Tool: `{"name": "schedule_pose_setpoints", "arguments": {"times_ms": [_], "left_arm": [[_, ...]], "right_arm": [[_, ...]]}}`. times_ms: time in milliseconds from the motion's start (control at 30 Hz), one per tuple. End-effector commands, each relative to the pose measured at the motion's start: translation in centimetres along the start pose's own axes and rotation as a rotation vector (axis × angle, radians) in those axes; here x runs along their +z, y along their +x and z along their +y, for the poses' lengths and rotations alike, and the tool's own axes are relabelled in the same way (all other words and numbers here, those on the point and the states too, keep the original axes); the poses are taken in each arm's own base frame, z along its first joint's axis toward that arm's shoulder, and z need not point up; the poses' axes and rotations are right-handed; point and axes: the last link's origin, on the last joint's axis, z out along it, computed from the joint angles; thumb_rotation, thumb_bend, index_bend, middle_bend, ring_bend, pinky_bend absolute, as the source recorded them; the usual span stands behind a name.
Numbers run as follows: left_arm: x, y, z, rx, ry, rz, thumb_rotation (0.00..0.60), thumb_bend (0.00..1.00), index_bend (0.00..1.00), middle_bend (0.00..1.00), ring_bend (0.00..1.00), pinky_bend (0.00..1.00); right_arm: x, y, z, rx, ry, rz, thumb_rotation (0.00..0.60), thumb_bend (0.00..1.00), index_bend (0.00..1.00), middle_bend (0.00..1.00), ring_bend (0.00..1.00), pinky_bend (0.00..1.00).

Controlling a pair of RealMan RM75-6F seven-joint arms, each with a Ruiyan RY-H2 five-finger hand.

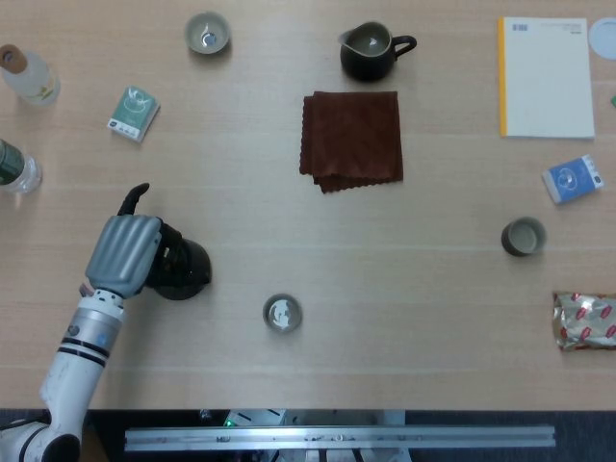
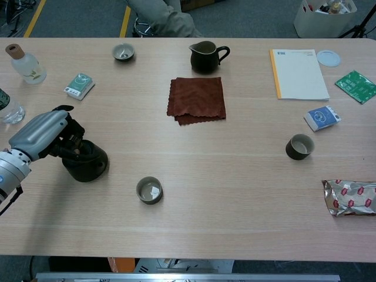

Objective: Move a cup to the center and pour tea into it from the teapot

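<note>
Overhead and angled views, same table
</note>
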Motion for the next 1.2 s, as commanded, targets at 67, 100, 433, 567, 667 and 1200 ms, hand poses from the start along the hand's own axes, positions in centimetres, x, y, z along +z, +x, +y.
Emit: {"name": "schedule_pose_setpoints", "arguments": {"times_ms": [67,100,433,567,667,1200], "left_arm": [[0.1,0.4,0.1,-0.034,0.019,0.025,0.505,0.11,0.98,1.0,0.82,0.07],[0.2,0.5,0.1,-0.042,0.024,0.037,0.506,0.11,0.98,1.0,0.82,0.07],[0.7,1.6,0.0,-0.091,0.066,0.094,0.346,0.11,0.98,1.0,0.82,0.07],[0.8,1.7,0.0,-0.094,0.073,0.096,0.34,0.11,0.98,1.0,0.82,0.07],[1.0,1.6,0.1,-0.098,0.079,0.098,0.333,0.12,0.98,1.0,0.82,0.07],[1.2,2.4,0.3,-0.124,0.079,0.156,0.358,0.36,1.0,1.0,0.83,0.07]], "right_arm": [[0.0,0.0,0.0,0.001,0.001,0.002,0.6,0.1,0.34,0.4,0.27,0.3],[0.0,0.0,0.0,0.001,0.002,0.001,0.6,0.1,0.34,0.4,0.27,0.3],[0.2,-0.1,-0.1,0.0,0.007,-0.002,0.6,0.1,0.34,0.4,0.27,0.3],[0.2,-0.2,-0.1,0.001,0.008,-0.003,0.6,0.1,0.34,0.4,0.27,0.3],[0.2,-0.2,-0.2,-0.001,0.011,-0.003,0.6,0.1,0.34,0.4,0.27,0.3],[0.3,-0.3,-1.7,-0.024,0.09,-0.028,0.6,0.1,0.34,0.4,0.27,0.3]]}}
